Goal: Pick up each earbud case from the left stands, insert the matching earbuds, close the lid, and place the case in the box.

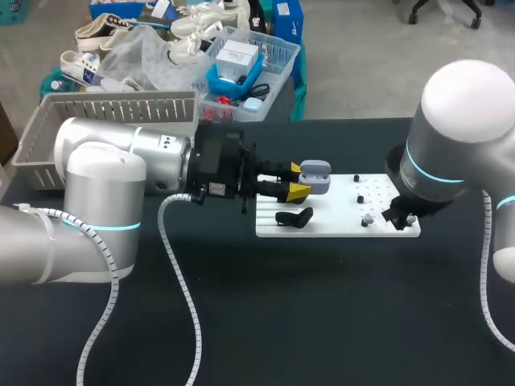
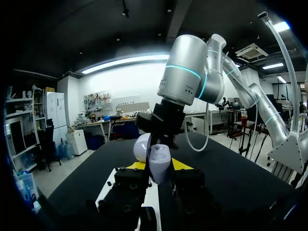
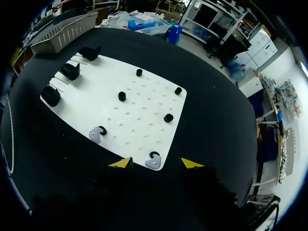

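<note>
My left gripper (image 1: 300, 180) is shut on a lavender earbud case (image 1: 315, 177) and holds it above the left part of the white board (image 1: 338, 227). In the left wrist view the case (image 2: 159, 162) stands between the fingers with its lid (image 2: 141, 147) open. My right gripper (image 3: 156, 163) hangs open over the board's near right corner. One lavender earbud (image 3: 153, 162) lies between its yellow tips, apart from both. A second earbud (image 3: 96, 134) rests further left on the board (image 3: 139, 103). In the head view the right gripper (image 1: 400, 215) is mostly hidden under its wrist.
Three black stands (image 3: 50, 95) (image 3: 70, 71) (image 3: 90, 52) line the board's left end, one showing as a black stand (image 1: 294, 217) in the head view. Small black pegs (image 3: 122, 96) dot the board. A grey slatted basket (image 1: 105, 121) sits at the table's far left.
</note>
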Robot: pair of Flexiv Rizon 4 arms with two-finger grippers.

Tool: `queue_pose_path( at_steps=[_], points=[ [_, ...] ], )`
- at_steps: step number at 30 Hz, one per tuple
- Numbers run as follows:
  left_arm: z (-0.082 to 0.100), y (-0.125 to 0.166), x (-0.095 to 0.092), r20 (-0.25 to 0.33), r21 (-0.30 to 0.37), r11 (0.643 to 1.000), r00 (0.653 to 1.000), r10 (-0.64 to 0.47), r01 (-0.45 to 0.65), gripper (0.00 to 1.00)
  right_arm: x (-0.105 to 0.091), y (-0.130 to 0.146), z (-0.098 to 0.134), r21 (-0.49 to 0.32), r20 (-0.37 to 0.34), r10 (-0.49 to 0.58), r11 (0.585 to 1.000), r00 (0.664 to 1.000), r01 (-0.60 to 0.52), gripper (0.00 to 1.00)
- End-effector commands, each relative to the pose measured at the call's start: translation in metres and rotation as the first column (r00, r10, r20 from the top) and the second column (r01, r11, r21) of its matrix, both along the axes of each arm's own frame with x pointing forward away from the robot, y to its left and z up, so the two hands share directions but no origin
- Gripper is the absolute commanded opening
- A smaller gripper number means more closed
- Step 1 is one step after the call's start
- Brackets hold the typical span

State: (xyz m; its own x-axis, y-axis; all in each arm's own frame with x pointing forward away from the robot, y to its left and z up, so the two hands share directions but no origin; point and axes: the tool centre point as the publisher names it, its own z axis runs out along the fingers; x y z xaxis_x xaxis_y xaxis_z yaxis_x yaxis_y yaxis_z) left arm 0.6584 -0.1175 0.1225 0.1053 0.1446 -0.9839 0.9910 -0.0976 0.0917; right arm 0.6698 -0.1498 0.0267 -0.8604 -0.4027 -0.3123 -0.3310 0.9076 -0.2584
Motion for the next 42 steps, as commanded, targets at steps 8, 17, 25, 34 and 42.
queue_pose_path(
  at_steps=[8, 17, 25, 34, 42],
  points=[
    [-0.001, -0.001, 0.001, 0.001, -0.001, 1.000, 1.000, -0.001, 0.001, 0.00, 0.003, -0.001, -0.009, -0.054, 0.027, -0.030, 0.998, 0.999, 0.031, 0.42],
    [-0.001, -0.001, 0.001, 0.001, -0.001, 1.000, 1.000, -0.001, 0.001, 0.00, 0.004, -0.002, -0.010, -0.056, 0.019, -0.031, 0.998, 0.999, 0.032, 0.36],
    [-0.001, -0.001, 0.001, 0.001, -0.001, 1.000, 1.000, -0.001, 0.001, 0.00, 0.004, -0.001, -0.012, -0.059, 0.013, -0.032, 0.998, 0.999, 0.033, 0.26],
    [-0.001, -0.001, 0.001, 0.001, -0.001, 1.000, 1.000, -0.001, 0.001, 0.00, 0.003, -0.002, -0.011, -0.063, 0.005, -0.033, 0.997, 0.999, 0.034, 0.00],
    [-0.001, -0.001, 0.001, 0.001, -0.001, 1.000, 1.000, -0.001, 0.001, 0.00, -0.002, 0.005, 0.028, -0.025, 0.008, -0.028, 0.999, 1.000, 0.028, 0.00]
  ],
)
